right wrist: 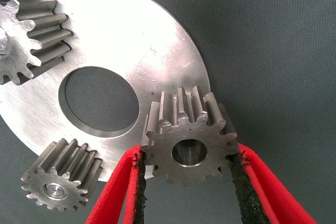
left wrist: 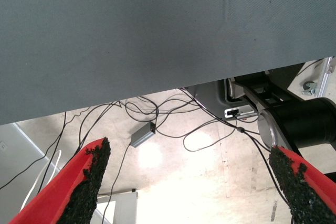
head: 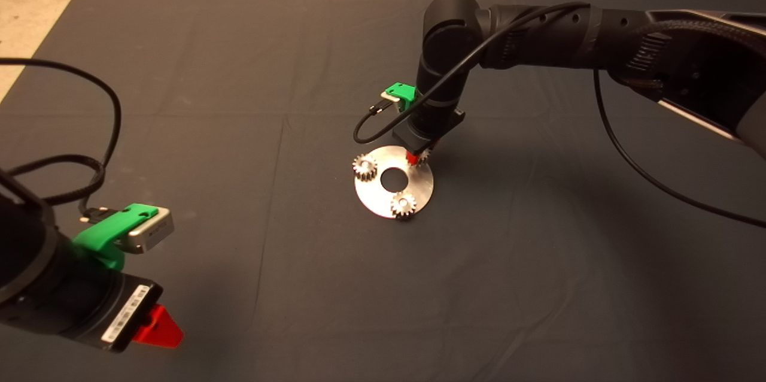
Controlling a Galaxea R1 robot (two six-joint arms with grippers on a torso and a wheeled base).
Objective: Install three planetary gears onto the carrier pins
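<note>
The right gripper (right wrist: 188, 174) pinches the third gear (right wrist: 187, 136) between its two pads, gripping it by the toothed rim on opposite sides, and holds it at the far right edge of the round metal disc (head: 419, 187). In the right wrist view no pin shows inside the gear's dark centre hole, so whether the gear is lined up over its post I cannot tell.

Two other gears are already on pins: one at the disc's left edge (head: 364, 166) and one at its near edge (head: 403, 205). The disc lies near the middle of the dark mat (head: 239, 70).

The gear looks like solid steel: small but dense for its size, rigid, and not fragile. Its smooth metal could slip, yet the teeth give the rubbery pads something to bite, so the rim is the sensible place to hold. The fit on the pin is likely snug, so a tilted gear may bind.

The left gripper (left wrist: 189, 187) waits at the near left edge of the mat, fingers spread and empty.
</note>
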